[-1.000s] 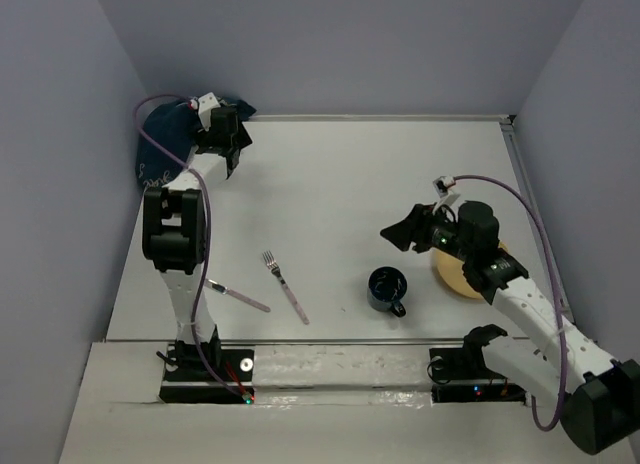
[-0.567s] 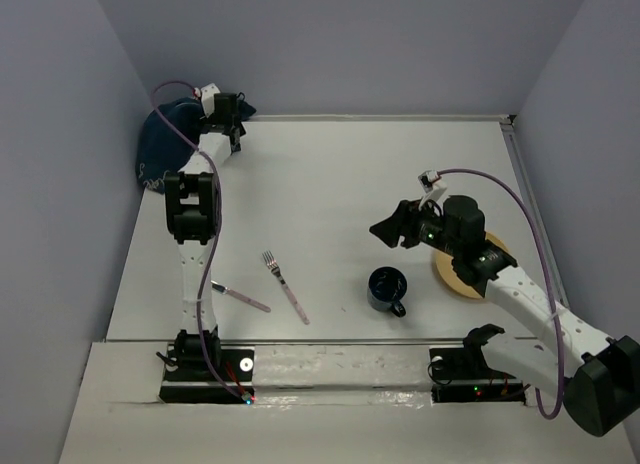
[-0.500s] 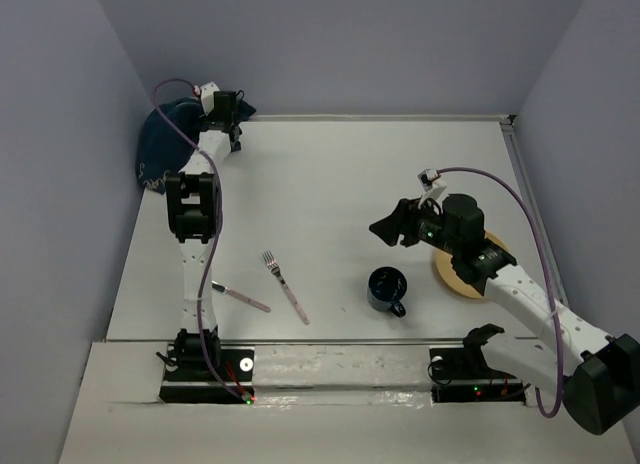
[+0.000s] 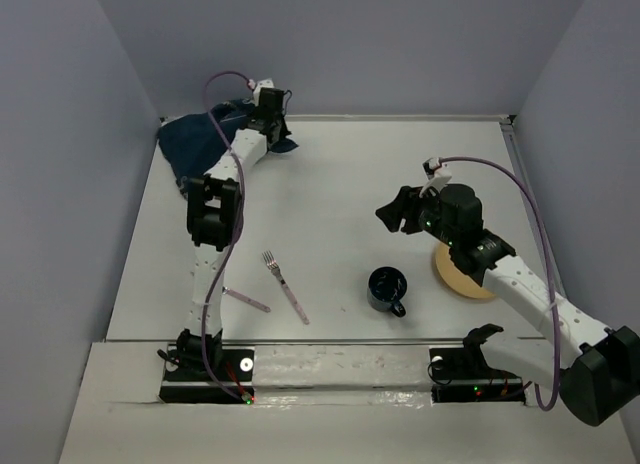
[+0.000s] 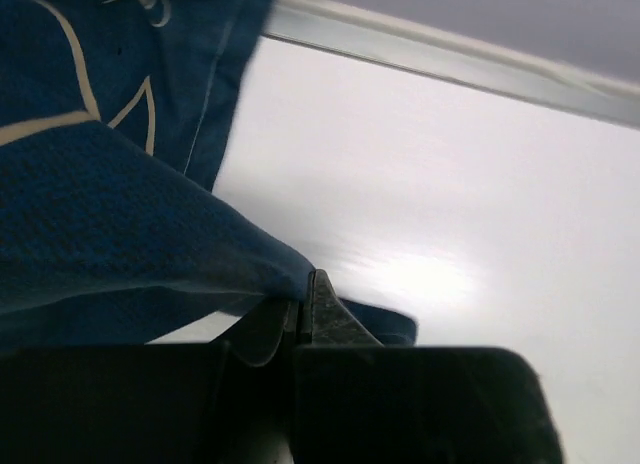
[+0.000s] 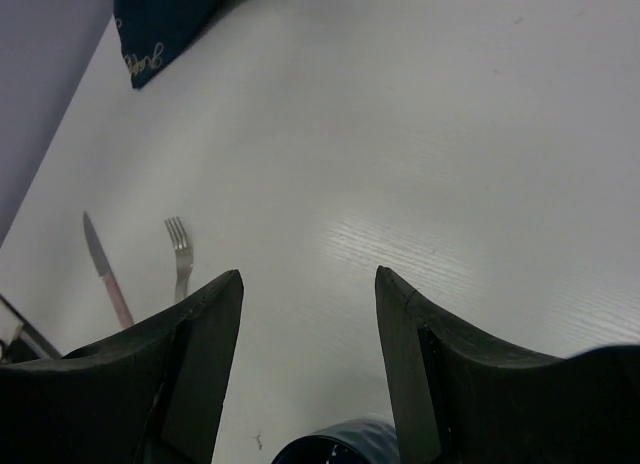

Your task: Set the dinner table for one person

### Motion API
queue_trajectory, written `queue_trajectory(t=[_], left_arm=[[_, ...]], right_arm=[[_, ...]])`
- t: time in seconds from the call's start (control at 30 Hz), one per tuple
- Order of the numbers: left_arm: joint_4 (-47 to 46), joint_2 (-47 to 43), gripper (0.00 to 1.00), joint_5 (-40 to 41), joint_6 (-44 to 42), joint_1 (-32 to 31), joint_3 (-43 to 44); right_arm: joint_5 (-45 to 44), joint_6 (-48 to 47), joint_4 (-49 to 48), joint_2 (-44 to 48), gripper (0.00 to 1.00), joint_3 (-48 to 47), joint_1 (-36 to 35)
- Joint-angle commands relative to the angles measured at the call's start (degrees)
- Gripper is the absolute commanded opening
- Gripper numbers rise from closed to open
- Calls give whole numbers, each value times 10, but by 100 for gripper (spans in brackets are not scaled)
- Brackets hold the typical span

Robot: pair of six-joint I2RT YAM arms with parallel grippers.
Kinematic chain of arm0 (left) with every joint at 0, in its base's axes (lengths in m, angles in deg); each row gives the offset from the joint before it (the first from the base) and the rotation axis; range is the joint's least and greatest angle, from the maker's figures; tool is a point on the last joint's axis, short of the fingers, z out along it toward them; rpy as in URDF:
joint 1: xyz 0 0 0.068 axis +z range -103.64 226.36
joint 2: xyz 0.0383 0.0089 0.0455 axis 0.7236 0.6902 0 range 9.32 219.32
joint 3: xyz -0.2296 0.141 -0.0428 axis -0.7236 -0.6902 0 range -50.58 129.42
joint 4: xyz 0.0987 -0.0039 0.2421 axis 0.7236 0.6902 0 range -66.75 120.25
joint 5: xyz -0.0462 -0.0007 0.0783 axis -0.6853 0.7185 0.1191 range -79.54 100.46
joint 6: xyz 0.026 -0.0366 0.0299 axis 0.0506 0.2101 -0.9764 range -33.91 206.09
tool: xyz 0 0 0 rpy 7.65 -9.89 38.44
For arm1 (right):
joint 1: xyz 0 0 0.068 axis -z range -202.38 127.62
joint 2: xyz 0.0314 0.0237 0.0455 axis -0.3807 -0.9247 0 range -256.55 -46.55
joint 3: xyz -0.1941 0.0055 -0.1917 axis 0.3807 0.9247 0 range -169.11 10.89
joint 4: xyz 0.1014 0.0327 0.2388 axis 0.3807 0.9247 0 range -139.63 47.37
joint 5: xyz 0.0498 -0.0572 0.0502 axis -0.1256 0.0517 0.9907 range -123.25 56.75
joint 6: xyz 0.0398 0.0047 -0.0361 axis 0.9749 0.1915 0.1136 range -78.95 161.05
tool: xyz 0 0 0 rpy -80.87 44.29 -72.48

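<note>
Right now my left gripper is pinched tight on a fold of the cloth, the jaws meeting with blue fabric caught between them. Seen from the mug, that grip sits far off to the far left, hard by the rail along the far edge of the desk. The cloth's long axis runs along that far edge. I hold its end nearer the mug, and the rest trails away toward the left wall.

My right gripper hangs just beyond the mug with its jaws standing wide and nothing between them. It is well apart from the cloth, so the left arm is plainly the one for this job.

The desk, which is what I am laying the cloth on, spreads white all around the mug. The widest bare stretch lies beyond it and to its left, between it and the cloth. I judge that a pull toward the mug would run over that open stretch.

Nearer in, room is tighter. The fork lies just left of the mug, and the knife is farther left again. The plate sits right of the mug, partly under my right arm. A cloth dragged low could sweep the fork and knife. The rail and the left wall leave no room to go outward.
</note>
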Motion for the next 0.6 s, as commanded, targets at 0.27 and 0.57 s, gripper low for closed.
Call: queue_trajectory(t=[0.27, 0.57], left_arm=[[-164, -238, 90, -144, 50, -183, -282], [-303, -501, 88, 18, 78, -180, -611]], right_arm=[[-239, -56, 68, 30, 62, -16, -5], [-253, -27, 40, -59, 61, -40, 5]])
